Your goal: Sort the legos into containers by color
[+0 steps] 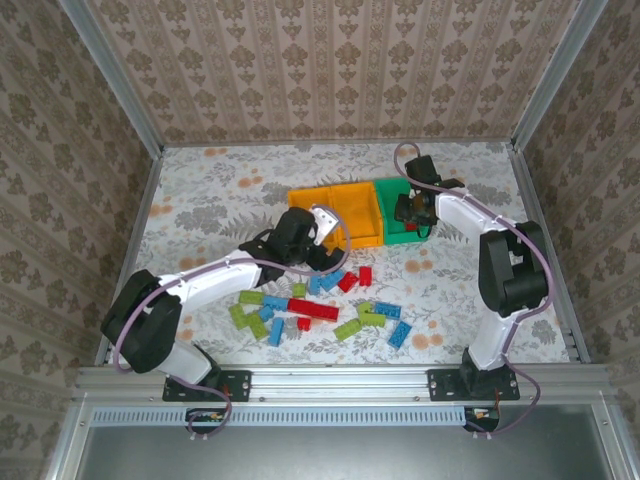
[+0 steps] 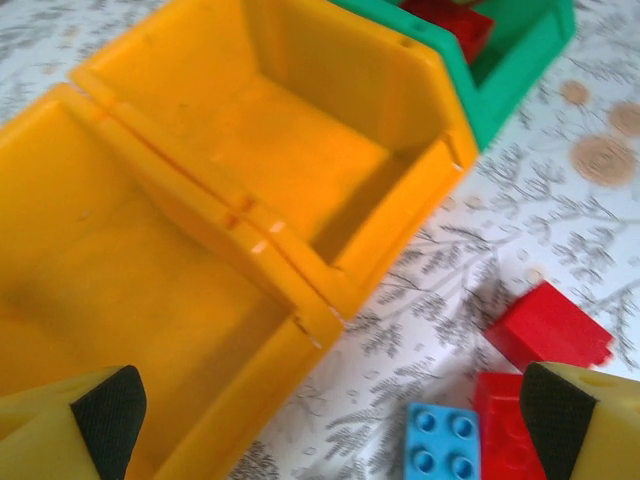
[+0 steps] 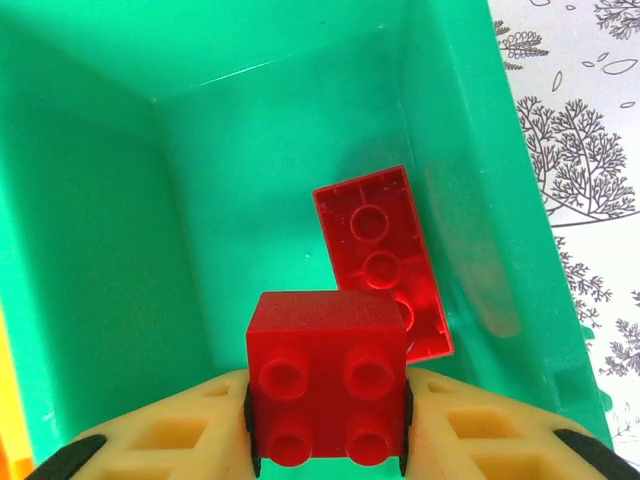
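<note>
bins: three joined, two orange-yellow plastic bins (image 1: pixel 335 187), one green plastic bin (image 3: pixel 100 200)
right hand (image 3: pixel 328 428): clamped on one square red brick (image 3: pixel 328 335) over the green one; one longer red brick (image 3: pixel 375 230) lying inside
left hand (image 2: pixel 330 420): wide open, empty
table (image 1: pixel 200 200): loose red, blue, lime bricks (image 1: pixel 388 310)

light: bright, even | shadows: soft | left wrist: blurred | glare: faint
</note>
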Controlling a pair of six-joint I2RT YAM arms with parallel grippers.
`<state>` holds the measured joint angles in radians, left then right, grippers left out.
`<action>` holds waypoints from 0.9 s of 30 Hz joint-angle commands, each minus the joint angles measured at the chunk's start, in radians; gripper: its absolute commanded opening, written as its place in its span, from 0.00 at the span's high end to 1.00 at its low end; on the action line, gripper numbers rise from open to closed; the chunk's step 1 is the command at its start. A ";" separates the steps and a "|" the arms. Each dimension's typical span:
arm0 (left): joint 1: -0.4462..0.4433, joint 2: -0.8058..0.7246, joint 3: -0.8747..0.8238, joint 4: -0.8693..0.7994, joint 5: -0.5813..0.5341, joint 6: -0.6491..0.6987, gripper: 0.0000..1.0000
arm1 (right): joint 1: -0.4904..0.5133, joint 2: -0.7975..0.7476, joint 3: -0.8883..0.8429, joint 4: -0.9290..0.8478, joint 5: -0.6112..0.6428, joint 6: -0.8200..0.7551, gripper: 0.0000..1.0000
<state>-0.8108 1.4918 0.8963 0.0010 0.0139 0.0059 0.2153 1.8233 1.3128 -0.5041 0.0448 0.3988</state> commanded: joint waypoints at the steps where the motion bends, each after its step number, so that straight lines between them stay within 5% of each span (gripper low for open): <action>1: -0.023 0.025 0.047 -0.076 0.056 0.057 0.02 | 0.000 0.019 0.034 -0.028 0.002 0.012 0.55; 8: -0.027 0.010 0.040 -0.128 -0.011 -0.005 0.02 | 0.000 -0.012 0.017 -0.021 -0.033 0.000 0.35; 13: -0.025 0.026 0.051 -0.239 -0.082 -0.116 0.05 | 0.000 -0.063 -0.027 -0.002 -0.048 0.002 0.30; 27: -0.011 0.129 0.087 -0.321 -0.052 -0.313 0.20 | 0.000 -0.134 -0.071 -0.001 -0.057 0.000 0.28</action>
<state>-0.8295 1.5955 0.9421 -0.2611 -0.0406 -0.2447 0.2176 1.7294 1.2621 -0.5022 0.0051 0.3969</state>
